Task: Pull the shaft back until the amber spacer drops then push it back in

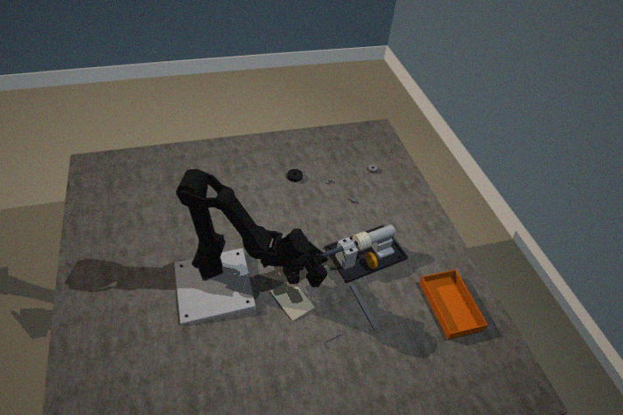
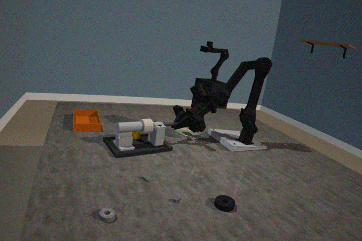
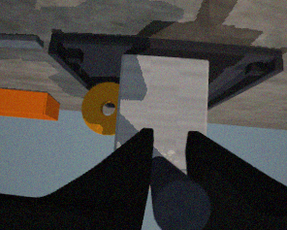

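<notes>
My gripper [image 1: 324, 258] [image 2: 175, 124] [image 3: 169, 140] is shut on the free end of the dark blue-grey shaft [image 1: 334, 252] [image 2: 169, 124] [image 3: 182, 205]. The shaft runs through the pale upright block [image 1: 348, 256] [image 2: 157, 136] [image 3: 172, 86] toward the light grey cylindrical housing [image 1: 382, 234] [image 2: 129, 126]. Cream spacers [image 1: 362, 239] [image 2: 147, 125] sit in line between block and housing, against the housing's end. The amber spacer [image 1: 371, 260] [image 2: 136, 134] [image 3: 95, 108] is off the shaft, on edge low beside the block, its hole empty. The shaft's inner end is hidden.
The fixture has a dark base plate [image 1: 354, 274] [image 2: 143, 149]. An orange tray [image 1: 455, 305] [image 2: 86, 126] [image 3: 16, 103] stands beyond it. A dark strip [image 1: 363, 307] and pale pad [image 1: 285, 302] lie nearby. A black ring [image 1: 291, 175] [image 2: 224, 206] and grey ring [image 2: 107, 218] lie on the other side.
</notes>
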`<state>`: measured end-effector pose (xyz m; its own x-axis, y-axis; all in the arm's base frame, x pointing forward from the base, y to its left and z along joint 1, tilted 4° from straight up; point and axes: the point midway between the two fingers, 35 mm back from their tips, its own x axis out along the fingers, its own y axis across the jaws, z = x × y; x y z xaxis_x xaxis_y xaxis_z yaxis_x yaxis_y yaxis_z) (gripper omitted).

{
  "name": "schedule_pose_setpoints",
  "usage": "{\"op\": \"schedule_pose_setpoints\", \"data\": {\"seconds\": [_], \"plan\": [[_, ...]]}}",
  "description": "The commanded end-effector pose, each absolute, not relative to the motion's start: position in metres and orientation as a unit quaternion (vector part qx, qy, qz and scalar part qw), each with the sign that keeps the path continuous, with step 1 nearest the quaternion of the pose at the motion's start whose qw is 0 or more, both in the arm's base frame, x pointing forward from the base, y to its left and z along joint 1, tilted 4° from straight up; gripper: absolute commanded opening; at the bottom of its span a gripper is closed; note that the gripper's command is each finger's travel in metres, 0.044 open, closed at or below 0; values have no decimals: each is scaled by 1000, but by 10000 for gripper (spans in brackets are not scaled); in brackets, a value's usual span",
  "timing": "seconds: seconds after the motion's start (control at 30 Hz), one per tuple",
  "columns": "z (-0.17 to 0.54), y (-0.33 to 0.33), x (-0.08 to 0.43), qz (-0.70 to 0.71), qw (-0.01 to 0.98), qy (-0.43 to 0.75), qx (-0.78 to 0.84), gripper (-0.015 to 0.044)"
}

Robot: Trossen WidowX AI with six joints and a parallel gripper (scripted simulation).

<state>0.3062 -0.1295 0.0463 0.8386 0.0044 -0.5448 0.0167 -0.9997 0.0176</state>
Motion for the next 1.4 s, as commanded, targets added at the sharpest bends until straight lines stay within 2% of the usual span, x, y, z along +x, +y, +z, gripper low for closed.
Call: {"op": "schedule_pose_setpoints", "data": {"seconds": [0.0, 1.37], "plan": [[46, -129, 308, -284, 8, 7, 959, 0], [45, -128, 322, -284, 8, 7, 959, 0]]}}
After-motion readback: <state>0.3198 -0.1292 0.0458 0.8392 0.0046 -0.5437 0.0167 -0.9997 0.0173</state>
